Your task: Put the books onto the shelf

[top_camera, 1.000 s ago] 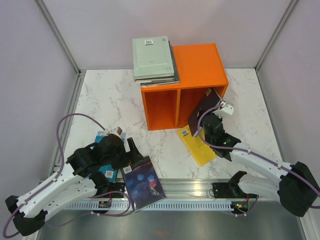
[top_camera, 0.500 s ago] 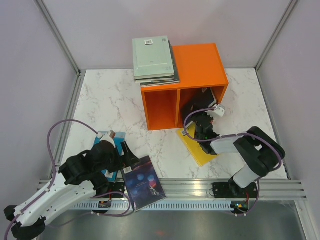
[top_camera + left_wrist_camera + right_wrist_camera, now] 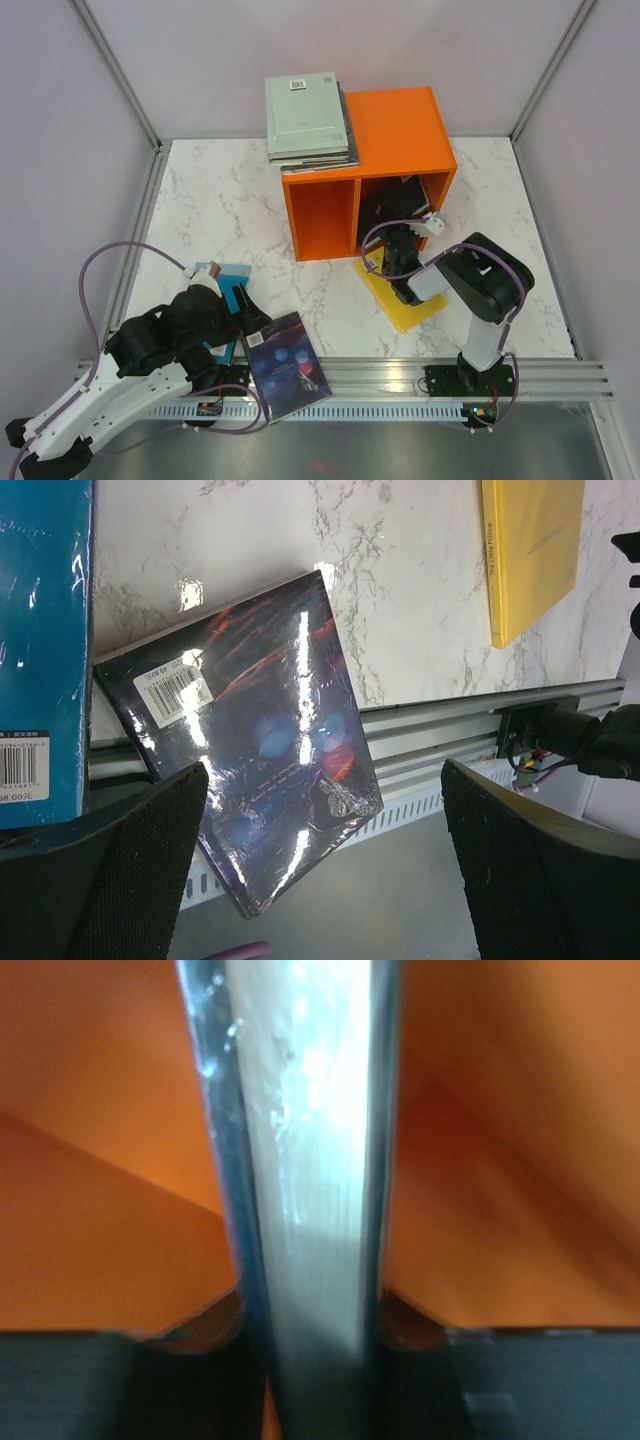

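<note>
You are working on a marble surface point(image 3: 230, 200) enclosed by pale lilac walls. The shelf point(image 3: 400, 130) stands at the far middle with both cubbies facing you. A stack point(image 3: 308, 118) of books lies flat on the left of its roof, overhanging the edge. These are on the shelf, not in it.

The yellow book point(image 3: 408, 298) lies flat just in front of the right cubby, partly under your right arm. The space book point(image 3: 288, 365) lies at the near edge, its near half over the rail point(image 3: 400, 375). That overhang gives an edge to grasp. The teal book point(image 3: 228, 272) lies beside it, mostly under the left arm.

The right pincer point(image 3: 398, 228) is inside the right cubby, pinching a dark book point(image 3: 300, 1160) by its edge. The book is tipped over with its cover facing up, not standing on end. The left pincer point(image 3: 320, 880) is spread wide above the space book and holds nothing, probably lining up the next pick.
</note>
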Controlling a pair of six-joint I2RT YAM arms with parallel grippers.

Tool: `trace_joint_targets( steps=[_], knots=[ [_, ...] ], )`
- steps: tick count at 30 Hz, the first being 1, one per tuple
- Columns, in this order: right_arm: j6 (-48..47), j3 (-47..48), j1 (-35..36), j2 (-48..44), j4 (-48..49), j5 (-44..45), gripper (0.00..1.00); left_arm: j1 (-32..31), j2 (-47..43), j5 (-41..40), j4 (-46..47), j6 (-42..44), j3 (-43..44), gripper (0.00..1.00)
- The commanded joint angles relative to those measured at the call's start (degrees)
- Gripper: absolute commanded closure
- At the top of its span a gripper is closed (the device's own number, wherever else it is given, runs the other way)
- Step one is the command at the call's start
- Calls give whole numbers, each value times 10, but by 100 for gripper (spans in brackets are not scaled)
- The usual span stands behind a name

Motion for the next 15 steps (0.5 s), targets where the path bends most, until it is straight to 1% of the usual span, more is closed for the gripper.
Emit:
trace_joint_targets(
  steps=[1, 2, 3, 6, 9, 12, 13, 15],
  knots=[
    [33, -9, -45, 6, -107, 115, 58, -3, -17, -24, -24, -12, 12, 0],
    [42, -10, -46, -9, -128, 115, 51, -3, -20, -23, -25, -16, 11, 0],
    [52, -11, -46, -17, -147, 118, 38, -3, -25, -23, -25, -18, 11, 0],
    [69, -25, -52, -51, -187, 119, 24, -3, -26, -23, -29, -21, 16, 0],
    [86, -40, -56, -93, -239, 110, 21, -2, -26, -23, -31, -21, 19, 0],
    [97, -40, -57, -143, -311, 88, 21, -2, -27, -24, -32, -23, 20, 0],
    [103, -40, -57, -156, -349, 81, 21, -3, -27, -24, -32, -23, 20, 0],
    [110, -46, -57, -199, -383, 58, 22, -3, -28, -26, -31, -28, 22, 0]
  ],
)
